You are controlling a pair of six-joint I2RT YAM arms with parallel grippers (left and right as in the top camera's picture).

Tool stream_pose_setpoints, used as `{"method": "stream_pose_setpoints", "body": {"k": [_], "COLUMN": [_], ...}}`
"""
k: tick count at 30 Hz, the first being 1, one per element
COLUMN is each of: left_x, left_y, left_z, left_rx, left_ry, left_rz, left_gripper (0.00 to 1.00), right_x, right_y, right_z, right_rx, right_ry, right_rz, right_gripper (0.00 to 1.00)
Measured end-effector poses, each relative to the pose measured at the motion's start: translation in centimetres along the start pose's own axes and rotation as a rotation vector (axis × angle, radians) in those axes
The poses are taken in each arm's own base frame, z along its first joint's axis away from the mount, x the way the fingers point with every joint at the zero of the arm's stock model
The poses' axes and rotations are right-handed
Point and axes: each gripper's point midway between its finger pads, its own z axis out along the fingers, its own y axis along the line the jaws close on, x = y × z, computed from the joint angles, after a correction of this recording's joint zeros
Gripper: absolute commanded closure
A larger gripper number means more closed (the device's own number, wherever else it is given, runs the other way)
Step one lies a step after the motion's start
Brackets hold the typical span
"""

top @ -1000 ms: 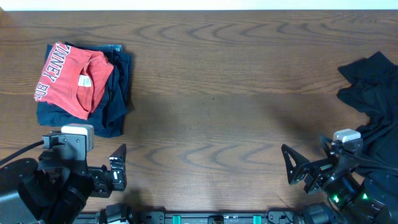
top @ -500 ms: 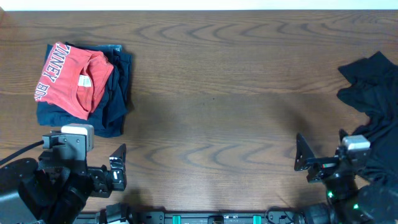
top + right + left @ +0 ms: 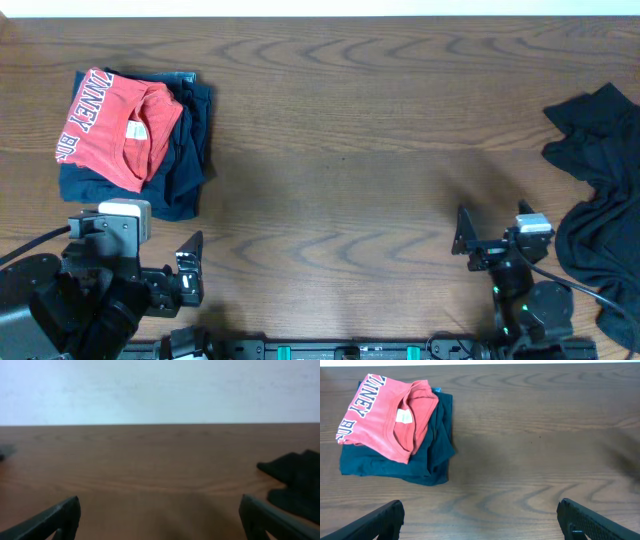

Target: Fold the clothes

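Note:
The clothes lie in two places. A folded coral-red T-shirt (image 3: 112,125) (image 3: 385,410) with white-and-navy lettering rests on a folded dark navy garment (image 3: 180,165) (image 3: 427,455) at the far left. A black garment (image 3: 605,190) (image 3: 295,482) lies crumpled at the right edge. My left gripper (image 3: 480,522) hangs open over bare wood, nearer me than the stack, and one finger (image 3: 190,265) shows from above. My right gripper (image 3: 490,238) (image 3: 160,520) is open and empty, just left of the black garment, not touching it.
The brown wooden table (image 3: 340,130) runs wide between the stack and the black garment. A pale wall (image 3: 160,390) stands beyond the far edge. Both arm bases fill the near edge.
The right arm has swung away from the black garment and now sits a little farther left and farther from the near edge. The left arm and the clothes have not moved.

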Motion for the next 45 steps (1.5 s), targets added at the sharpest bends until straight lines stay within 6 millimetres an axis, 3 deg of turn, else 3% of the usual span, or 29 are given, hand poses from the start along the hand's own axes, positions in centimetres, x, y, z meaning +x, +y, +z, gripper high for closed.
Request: {"method": "stream_pose_setpoints", "body": {"k": [5,32,45], "left_x": [0.0,0.0,0.0], "left_y": [0.0,0.0,-1.8], "left_z": [0.0,0.0,0.0], "left_rx": [-0.001,0.001,0.093], "left_ry": [0.001,0.001,0.002], "left_rz": [0.0,0.001,0.098], "left_gripper": [0.02,0.02,0.02], "right_x": [1.9,1.8,1.8], "right_y": [0.0,0.0,0.0], "right_z": [1.1,1.1,1.1], "right_rx": [-0.007,-0.01,-0.01], "right_ry": [-0.031,-0.037,-0.037], "right_rz": [-0.001,-0.002,-0.001], "right_gripper": [0.01,0.01,0.01]}}
